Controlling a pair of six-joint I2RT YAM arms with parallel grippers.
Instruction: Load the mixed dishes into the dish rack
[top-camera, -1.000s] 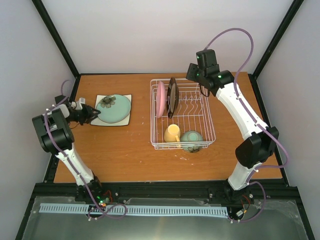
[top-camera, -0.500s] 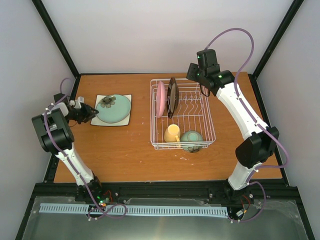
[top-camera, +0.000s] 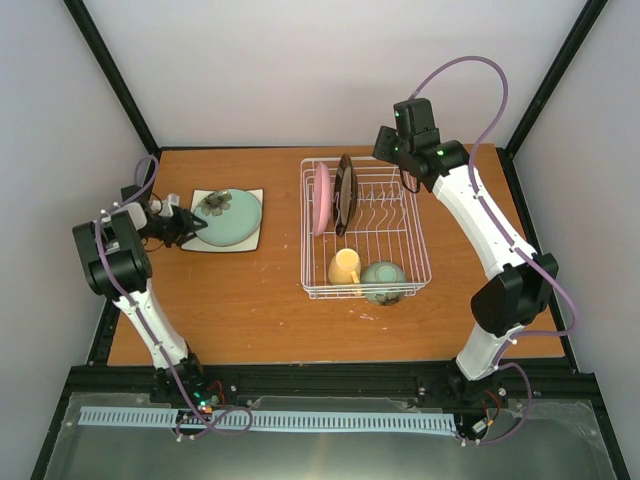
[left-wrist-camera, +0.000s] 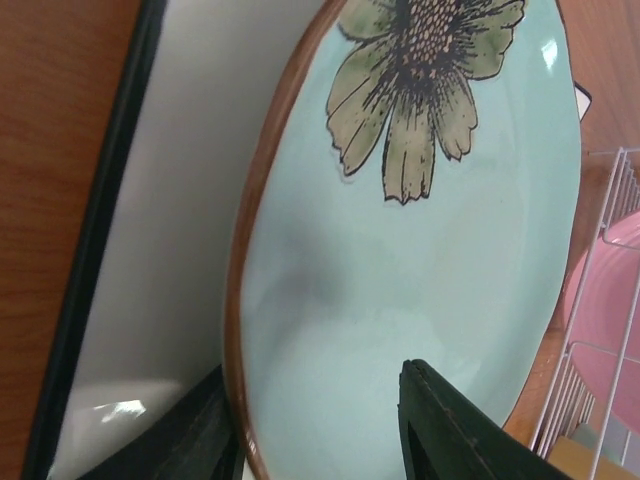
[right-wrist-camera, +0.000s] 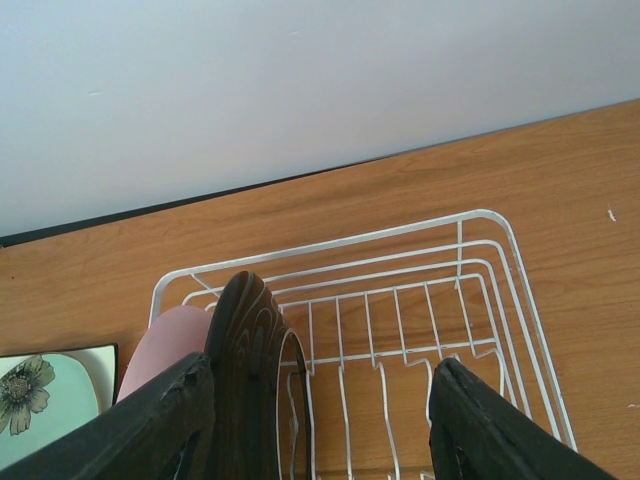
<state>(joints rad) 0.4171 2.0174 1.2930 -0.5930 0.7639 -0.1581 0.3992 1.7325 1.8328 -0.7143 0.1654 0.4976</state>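
One wooden table (top-camera: 250, 300), dish rack (top-camera: 392, 222), pale walls (top-camera: 300, 70).

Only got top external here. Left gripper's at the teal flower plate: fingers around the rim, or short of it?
Observer: Around it. In the left wrist view the left gripper straddles the teal plate rim, one finger outside it and the other over the face. It's not clamped.
Operator: Other arm carrying anything?
Observer: No. In the right wrist view the right gripper is open and empty. Beyond it are dish rack wires and the dark brown plate.
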